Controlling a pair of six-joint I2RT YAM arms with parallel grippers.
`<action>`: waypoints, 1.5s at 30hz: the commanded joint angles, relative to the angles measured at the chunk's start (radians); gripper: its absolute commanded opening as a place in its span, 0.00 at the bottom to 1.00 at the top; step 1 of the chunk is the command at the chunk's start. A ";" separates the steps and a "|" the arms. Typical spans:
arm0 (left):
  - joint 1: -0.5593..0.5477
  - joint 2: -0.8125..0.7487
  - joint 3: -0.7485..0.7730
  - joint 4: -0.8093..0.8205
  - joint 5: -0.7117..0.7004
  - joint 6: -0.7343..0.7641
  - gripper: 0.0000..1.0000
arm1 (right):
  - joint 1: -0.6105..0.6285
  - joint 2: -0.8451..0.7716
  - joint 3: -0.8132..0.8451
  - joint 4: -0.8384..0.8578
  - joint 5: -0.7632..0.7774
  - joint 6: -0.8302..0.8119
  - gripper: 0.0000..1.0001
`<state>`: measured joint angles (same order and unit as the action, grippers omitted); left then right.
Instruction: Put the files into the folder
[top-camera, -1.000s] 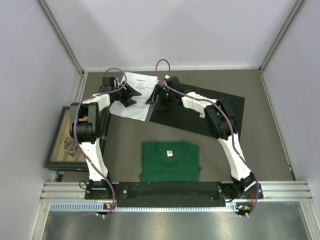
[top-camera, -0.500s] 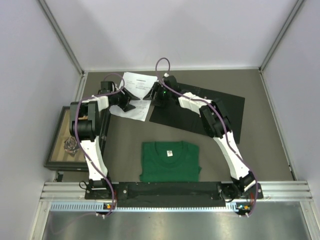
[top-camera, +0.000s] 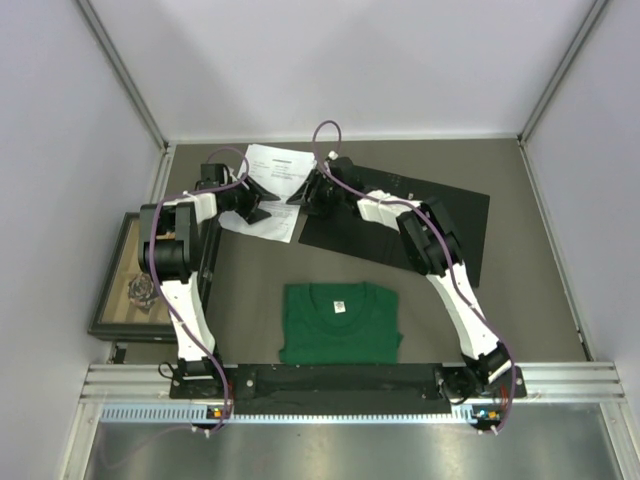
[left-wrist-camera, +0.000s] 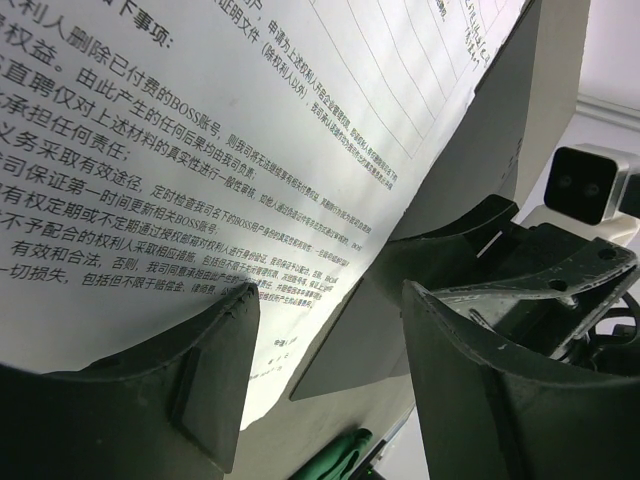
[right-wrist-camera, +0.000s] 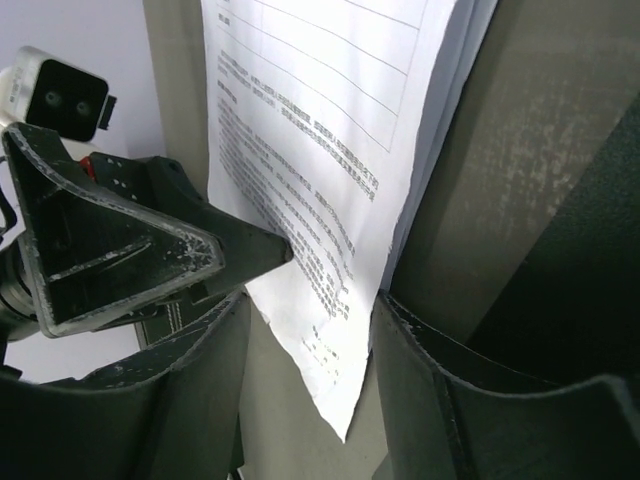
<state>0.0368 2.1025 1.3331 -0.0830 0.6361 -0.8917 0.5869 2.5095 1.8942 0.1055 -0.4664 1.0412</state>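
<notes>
Right gripper (right-wrist-camera: 310, 305) jaws apart astride files (top-camera: 275, 175) corner; left gripper (left-wrist-camera: 328, 290) apart; files' long axis far-near.

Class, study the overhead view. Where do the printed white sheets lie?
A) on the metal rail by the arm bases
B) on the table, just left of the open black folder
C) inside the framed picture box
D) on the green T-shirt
B: the printed sheets lie flat at the far side of the table, beside the left edge of the open black folder.
</notes>
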 joint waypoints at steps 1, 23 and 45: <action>0.003 -0.004 -0.031 -0.032 -0.027 0.020 0.65 | 0.019 -0.057 -0.009 0.086 -0.023 0.011 0.50; -0.012 -0.036 -0.029 -0.037 -0.038 0.056 0.66 | 0.040 0.097 0.183 0.005 0.063 0.014 0.33; -0.270 -0.443 0.104 -0.195 -0.380 0.298 0.76 | 0.044 -0.228 0.175 -0.282 0.155 -0.292 0.00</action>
<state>-0.1436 1.7958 1.3735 -0.2687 0.3733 -0.6651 0.6247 2.5484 2.0800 -0.1059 -0.3313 0.8913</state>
